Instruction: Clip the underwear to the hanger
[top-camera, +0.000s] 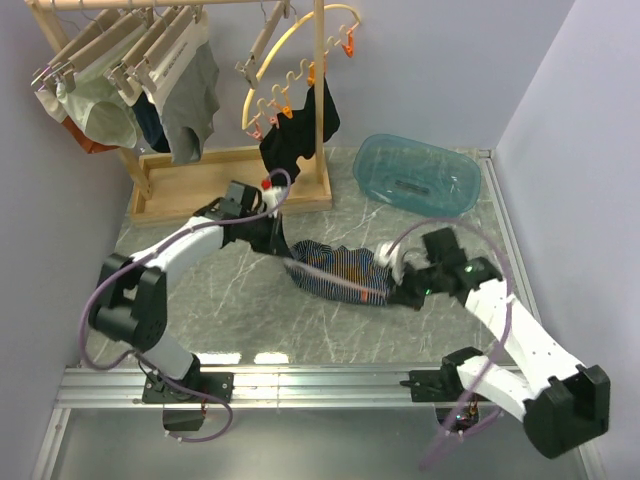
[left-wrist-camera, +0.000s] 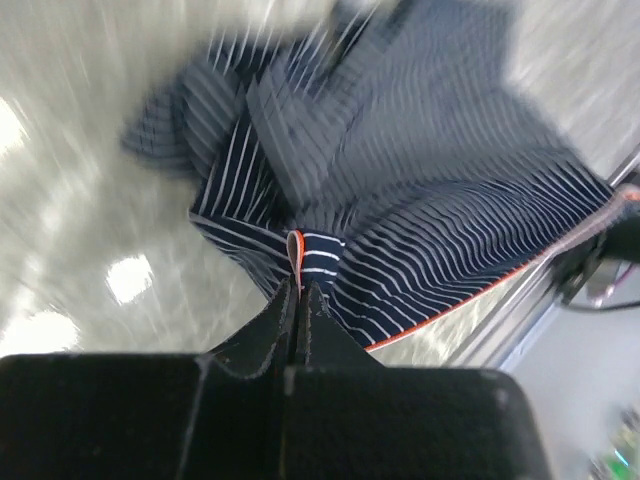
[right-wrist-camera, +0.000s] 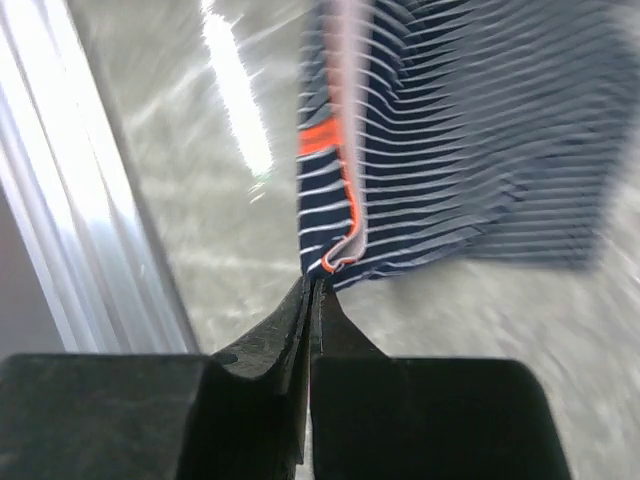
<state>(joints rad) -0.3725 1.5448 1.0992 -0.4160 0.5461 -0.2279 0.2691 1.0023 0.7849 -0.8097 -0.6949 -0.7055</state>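
The underwear (top-camera: 335, 268), navy with pale pinstripes and an orange-edged waistband, hangs stretched between my two grippers low over the marble table (top-camera: 230, 300). My left gripper (top-camera: 290, 260) is shut on its left end; the left wrist view shows the fingertips (left-wrist-camera: 300, 287) pinching a fold of the striped cloth (left-wrist-camera: 420, 200). My right gripper (top-camera: 392, 290) is shut on the right end; the right wrist view shows its tips (right-wrist-camera: 315, 282) pinching the waistband corner of the cloth (right-wrist-camera: 460, 130). A bare pale wooden clip hanger (top-camera: 262, 45) hangs tilted on the rack at the back.
A wooden rack (top-camera: 200, 188) at the back left carries several clip hangers with garments, among them grey briefs (top-camera: 190, 100). A yellow arc with orange pegs (top-camera: 290, 70) holds a black garment (top-camera: 300, 130). A clear blue basin (top-camera: 415, 172) sits back right. An aluminium rail (top-camera: 330, 380) runs along the near edge.
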